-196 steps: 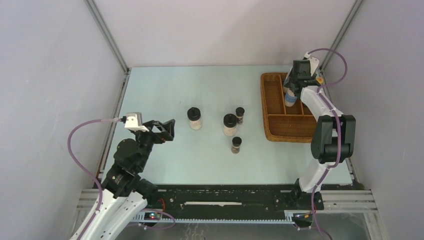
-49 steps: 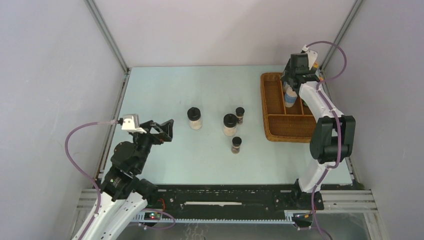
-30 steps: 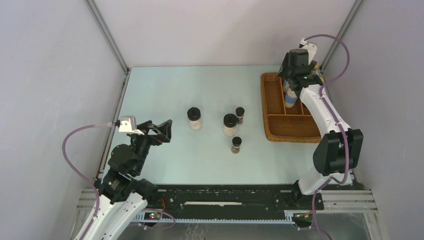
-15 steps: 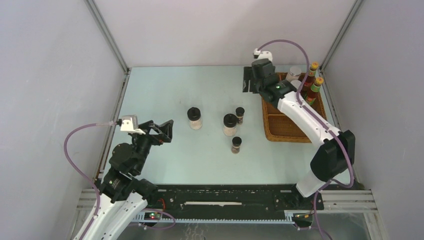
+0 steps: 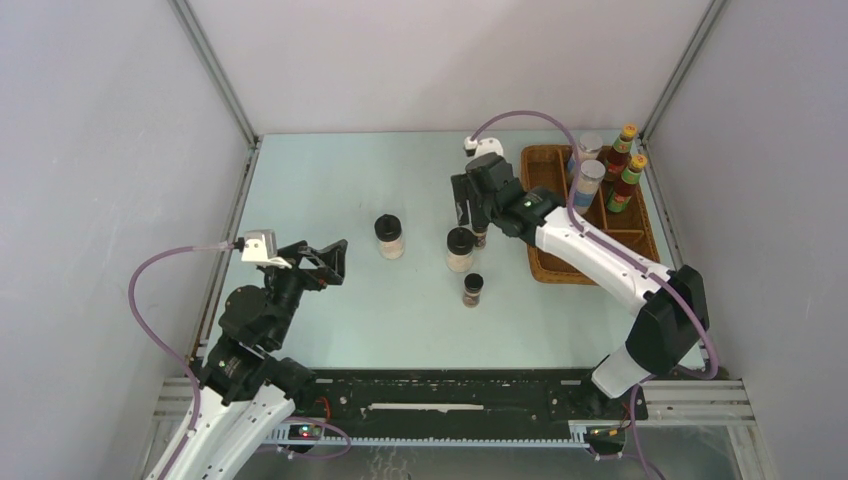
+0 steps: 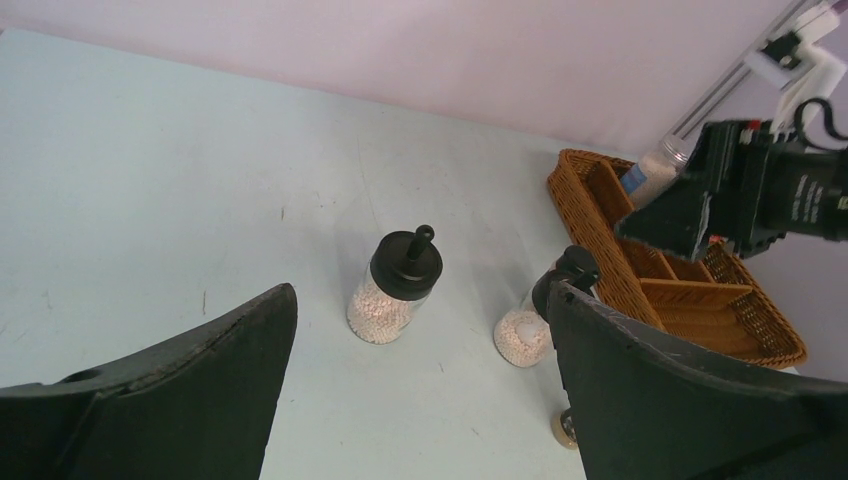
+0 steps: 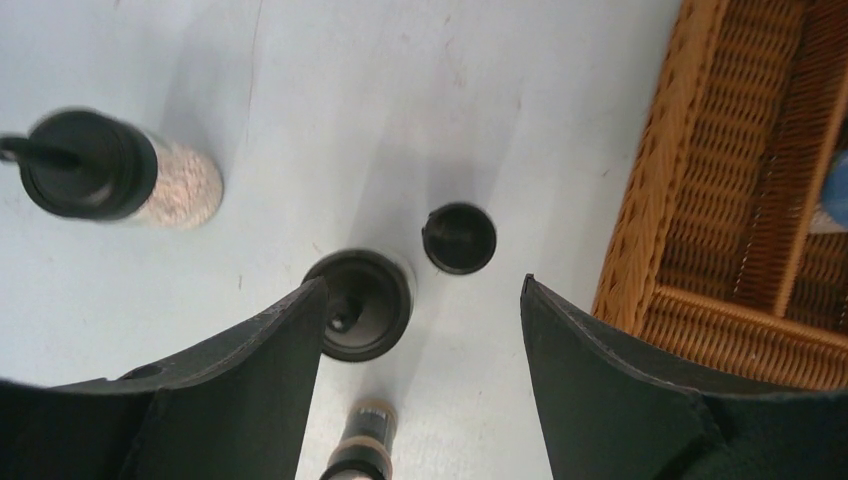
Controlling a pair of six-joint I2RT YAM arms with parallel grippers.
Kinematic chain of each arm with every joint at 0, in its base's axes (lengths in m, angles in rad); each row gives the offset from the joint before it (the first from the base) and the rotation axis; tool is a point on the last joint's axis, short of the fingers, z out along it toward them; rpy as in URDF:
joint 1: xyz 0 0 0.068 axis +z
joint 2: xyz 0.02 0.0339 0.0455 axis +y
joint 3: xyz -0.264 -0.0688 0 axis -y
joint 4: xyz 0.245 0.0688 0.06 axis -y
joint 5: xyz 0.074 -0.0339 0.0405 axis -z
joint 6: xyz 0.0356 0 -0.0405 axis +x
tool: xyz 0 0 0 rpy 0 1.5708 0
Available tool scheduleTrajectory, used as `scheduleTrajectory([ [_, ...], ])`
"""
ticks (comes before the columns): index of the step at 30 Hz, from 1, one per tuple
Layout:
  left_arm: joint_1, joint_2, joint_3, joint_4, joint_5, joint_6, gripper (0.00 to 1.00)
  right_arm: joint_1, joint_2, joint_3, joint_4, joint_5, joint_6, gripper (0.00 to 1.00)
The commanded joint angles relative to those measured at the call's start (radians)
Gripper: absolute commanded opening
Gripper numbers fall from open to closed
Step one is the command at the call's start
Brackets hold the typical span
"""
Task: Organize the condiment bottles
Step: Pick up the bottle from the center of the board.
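no legible text, print on blue-label jars (image 5: 587, 184) too small

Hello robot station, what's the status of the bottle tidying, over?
Left end effector open, empty. Right end effector open, empty, above far tiny jar. Four bottles in tray, four on table. Black-lidded jar close beside it.

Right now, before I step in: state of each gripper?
Left gripper: open, holding nothing.
Right gripper: open, holding nothing, above the tiny dark jar on the table.
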Motion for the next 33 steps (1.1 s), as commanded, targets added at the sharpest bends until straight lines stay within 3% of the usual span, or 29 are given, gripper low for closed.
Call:
scheduleTrajectory([
  [1, -0.004, 0.006, -0.027, 0.019, 0.01, -0.016, 1.0, 0.043, -0.044, -0.04, 0.004, 0.003, 0.017, 0.79],
  [17, -0.004, 0.014, -0.026, 0.022, 0.013, -0.022, 1.0, 0.127, -0.075, -0.125, 0.001, -0.01, 0.032, 0.8],
  [18, -0.004, 0.015, -0.027, 0.024, 0.013, -0.022, 1.0, 0.128, -0.074, -0.128, 0.003, -0.018, 0.034, 0.83],
  [20, -0.004, 0.018, -0.025, 0.023, 0.013, -0.022, 1.0, 0.127, -0.067, -0.129, 0.006, -0.026, 0.035, 0.99],
  [33, -0.004, 0.017, -0.029, 0.023, 0.009, -0.018, 1.0, 0.112, -0.033, -0.149, 0.045, -0.06, 0.046, 0.99],
])
